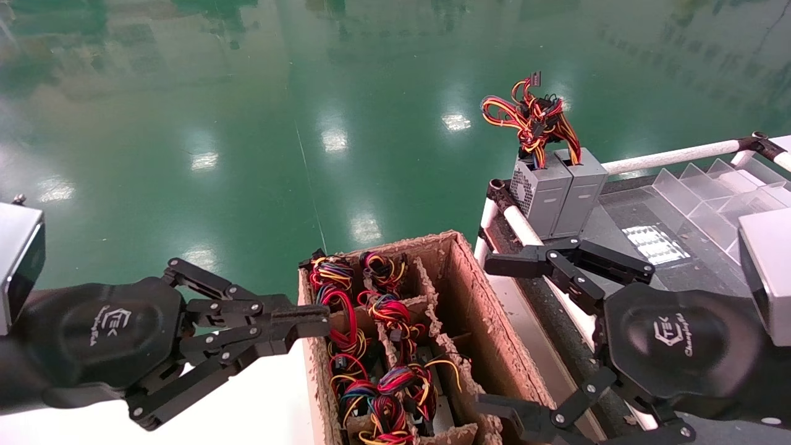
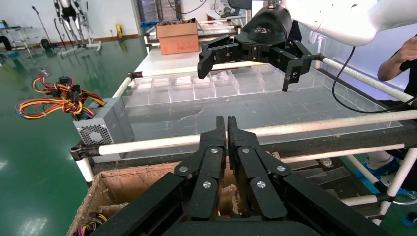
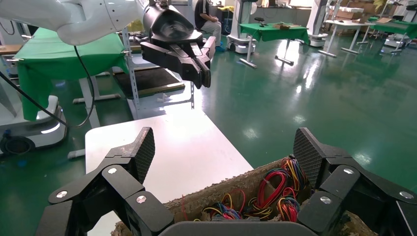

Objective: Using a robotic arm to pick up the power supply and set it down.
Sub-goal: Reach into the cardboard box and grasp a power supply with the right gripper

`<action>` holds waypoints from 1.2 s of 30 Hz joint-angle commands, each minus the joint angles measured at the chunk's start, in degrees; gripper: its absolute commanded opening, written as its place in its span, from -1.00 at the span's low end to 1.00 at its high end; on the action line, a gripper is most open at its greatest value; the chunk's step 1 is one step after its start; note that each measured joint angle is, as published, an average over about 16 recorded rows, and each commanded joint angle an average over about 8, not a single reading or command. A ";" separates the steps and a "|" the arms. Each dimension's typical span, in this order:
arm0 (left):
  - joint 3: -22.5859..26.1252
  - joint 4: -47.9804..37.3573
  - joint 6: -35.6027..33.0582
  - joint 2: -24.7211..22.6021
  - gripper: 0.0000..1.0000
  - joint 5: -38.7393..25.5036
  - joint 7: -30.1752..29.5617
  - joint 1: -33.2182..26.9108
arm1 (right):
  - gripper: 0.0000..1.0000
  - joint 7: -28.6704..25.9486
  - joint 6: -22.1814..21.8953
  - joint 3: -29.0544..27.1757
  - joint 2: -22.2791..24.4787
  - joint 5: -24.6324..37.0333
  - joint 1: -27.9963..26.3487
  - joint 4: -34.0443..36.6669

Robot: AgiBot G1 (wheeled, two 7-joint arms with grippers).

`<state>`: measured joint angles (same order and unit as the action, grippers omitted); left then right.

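Observation:
Two grey boxes stand side by side on the right table's far corner. Both are power supplies (image 1: 584, 185), topped by red, yellow and black wire bundles (image 1: 534, 117). One shows a perforated vent. My right gripper (image 1: 492, 334) (image 2: 246, 73) (image 3: 226, 147) is wide open and holds nothing. It hovers over the right rim of the cardboard box (image 1: 469, 290), short of the two units. Over the box's left rim, my left gripper (image 1: 321, 321) (image 2: 226, 120) (image 3: 202, 78) is shut and empty.
The cardboard box (image 3: 221, 191) has compartments holding several more wire bundles (image 1: 386, 309). White tube rails (image 1: 673, 157) edge the right table, which carries clear plastic dividers (image 1: 710, 185). A white tabletop (image 1: 259, 408) lies left of the box. Green floor lies beyond.

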<state>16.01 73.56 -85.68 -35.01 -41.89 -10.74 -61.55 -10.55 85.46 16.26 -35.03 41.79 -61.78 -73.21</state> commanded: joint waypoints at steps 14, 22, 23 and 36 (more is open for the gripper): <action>0.06 -0.05 -0.01 0.00 1.00 0.02 0.03 -0.03 | 1.00 -2.83 0.11 3.24 0.46 5.81 -1.39 1.89; 0.10 -0.06 0.00 0.01 1.00 0.04 0.05 -0.04 | 1.00 -6.51 4.77 10.01 -0.26 11.96 -4.89 1.30; 0.10 -0.06 0.00 0.01 1.00 0.05 0.06 -0.04 | 1.00 -6.65 5.06 11.06 -0.39 12.34 -5.11 0.90; 0.16 -0.06 0.02 0.04 1.00 0.08 0.08 -0.06 | -1.00 -1.25 2.66 19.92 -2.50 17.36 -5.66 -2.65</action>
<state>16.17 73.50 -85.65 -34.97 -41.81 -10.66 -61.61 -12.34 88.15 35.89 -37.55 58.99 -67.42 -75.63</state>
